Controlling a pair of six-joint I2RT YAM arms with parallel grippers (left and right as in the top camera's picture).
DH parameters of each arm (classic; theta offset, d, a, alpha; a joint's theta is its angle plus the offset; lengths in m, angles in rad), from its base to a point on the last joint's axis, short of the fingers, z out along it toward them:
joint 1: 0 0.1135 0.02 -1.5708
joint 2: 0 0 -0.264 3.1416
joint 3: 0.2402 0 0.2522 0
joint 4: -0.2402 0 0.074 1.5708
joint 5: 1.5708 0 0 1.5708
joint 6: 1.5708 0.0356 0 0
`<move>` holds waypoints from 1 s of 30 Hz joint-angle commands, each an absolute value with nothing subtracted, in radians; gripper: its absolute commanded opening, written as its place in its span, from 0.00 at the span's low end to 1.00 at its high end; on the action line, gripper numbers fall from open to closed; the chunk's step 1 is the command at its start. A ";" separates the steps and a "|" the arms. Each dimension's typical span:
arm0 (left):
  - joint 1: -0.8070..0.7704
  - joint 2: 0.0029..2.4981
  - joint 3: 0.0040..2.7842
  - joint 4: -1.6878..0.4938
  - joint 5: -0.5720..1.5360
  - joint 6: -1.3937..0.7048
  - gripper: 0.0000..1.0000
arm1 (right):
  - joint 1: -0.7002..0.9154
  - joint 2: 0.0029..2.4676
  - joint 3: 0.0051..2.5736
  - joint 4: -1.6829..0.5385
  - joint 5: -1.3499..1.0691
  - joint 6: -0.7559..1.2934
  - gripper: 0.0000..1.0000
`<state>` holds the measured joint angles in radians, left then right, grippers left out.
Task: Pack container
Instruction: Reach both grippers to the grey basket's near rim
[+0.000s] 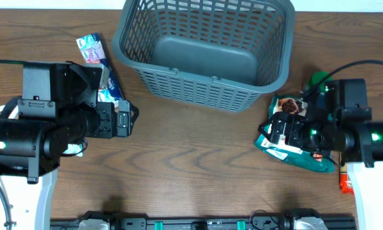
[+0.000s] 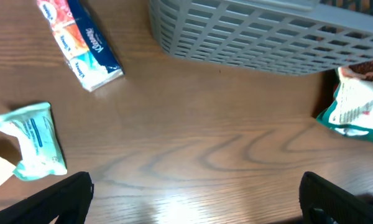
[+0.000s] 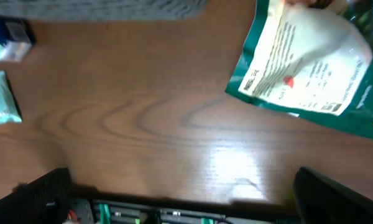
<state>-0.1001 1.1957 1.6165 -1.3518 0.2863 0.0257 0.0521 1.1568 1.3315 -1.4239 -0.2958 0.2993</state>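
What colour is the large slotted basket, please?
The slotted plastic basket is dark grey, clearest overhead.

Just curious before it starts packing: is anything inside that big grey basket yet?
Nothing shows inside the large dark grey slotted plastic basket: its solid base looks bare. The strip behind its near wall is hidden.

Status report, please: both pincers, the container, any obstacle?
Left pincer open, holding nothing. Right pincer open, holding nothing. Container upright, empty. Green pouch and tissue pack lie outside it, neither blocking.
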 commanded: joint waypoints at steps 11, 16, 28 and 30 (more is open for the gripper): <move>-0.169 1.470 1.917 -1.355 0.295 0.171 0.99 | 0.151 1.277 1.520 -1.436 -0.241 0.182 0.39; -0.216 1.530 2.007 -1.315 0.249 0.191 0.96 | 0.212 1.282 1.526 -1.406 -0.221 0.178 0.12; -0.317 1.577 2.012 -1.128 0.103 0.210 0.52 | 0.362 1.326 1.526 -1.262 -0.123 0.154 0.01; -0.317 1.589 2.012 -1.115 0.103 0.212 0.40 | 0.372 1.343 1.526 -1.251 -0.112 0.139 0.01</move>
